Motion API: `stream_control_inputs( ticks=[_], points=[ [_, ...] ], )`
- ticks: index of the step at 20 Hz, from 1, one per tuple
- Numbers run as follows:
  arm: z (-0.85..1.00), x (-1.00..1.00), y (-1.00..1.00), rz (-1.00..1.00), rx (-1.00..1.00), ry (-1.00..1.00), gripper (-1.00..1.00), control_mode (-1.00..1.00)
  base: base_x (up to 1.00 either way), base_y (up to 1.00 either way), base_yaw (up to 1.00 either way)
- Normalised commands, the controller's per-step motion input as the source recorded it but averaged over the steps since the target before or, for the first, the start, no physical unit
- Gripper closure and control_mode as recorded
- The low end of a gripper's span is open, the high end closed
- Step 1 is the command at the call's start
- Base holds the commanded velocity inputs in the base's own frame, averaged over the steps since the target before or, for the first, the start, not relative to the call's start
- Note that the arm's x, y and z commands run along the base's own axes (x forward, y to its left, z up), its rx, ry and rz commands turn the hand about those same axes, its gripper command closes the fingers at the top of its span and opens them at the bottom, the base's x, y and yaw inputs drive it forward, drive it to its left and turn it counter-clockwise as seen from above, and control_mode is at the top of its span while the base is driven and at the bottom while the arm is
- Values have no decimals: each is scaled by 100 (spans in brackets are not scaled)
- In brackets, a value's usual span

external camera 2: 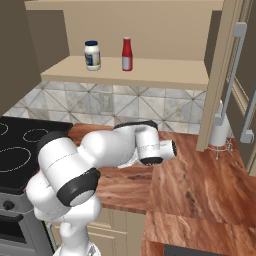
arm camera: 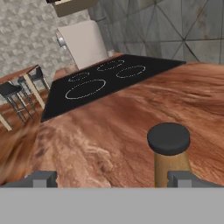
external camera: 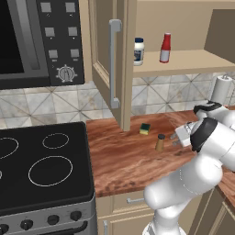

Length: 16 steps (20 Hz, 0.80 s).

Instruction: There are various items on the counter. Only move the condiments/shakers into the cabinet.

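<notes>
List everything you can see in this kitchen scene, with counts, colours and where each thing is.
white jar: one, dark blue lid, on the cabinet shelf
red squeeze bottle: one, red cap, on the shelf right of the jar
shaker: one, tan-brown, dark top, upright on the counter
sponge: one, green and yellow, counter near the cabinet door
paper towel roll: one, white, back of the counter
cabinet: one, beige, door open
counter: one, reddish-brown wood
stovetop: one, black
microwave: one, dark, above the stovetop
hand: one, open beside the shaker

Even, soft rendered light, faint shadows, no glare; the hand view's near counter (arm camera: pixel 87 144) looks blurred.
</notes>
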Motion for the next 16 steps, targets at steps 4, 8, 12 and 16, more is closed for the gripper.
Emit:
stream_control_inputs(
  ticks=[4, 8, 12, 16],
  points=[
    [-12, 28, -4, 0, 0, 6, -100, -100, 0, 0, 0],
    [-16, 33, 0, 0, 0, 8, -100, -100, 0, 0, 0],
    [-29, 30, -2, 1, 0, 10, -100, -100, 0, 0, 0],
    [-23, 26, -2, 2, 0, 8, -100, -100, 0, 0, 0]
  ],
)
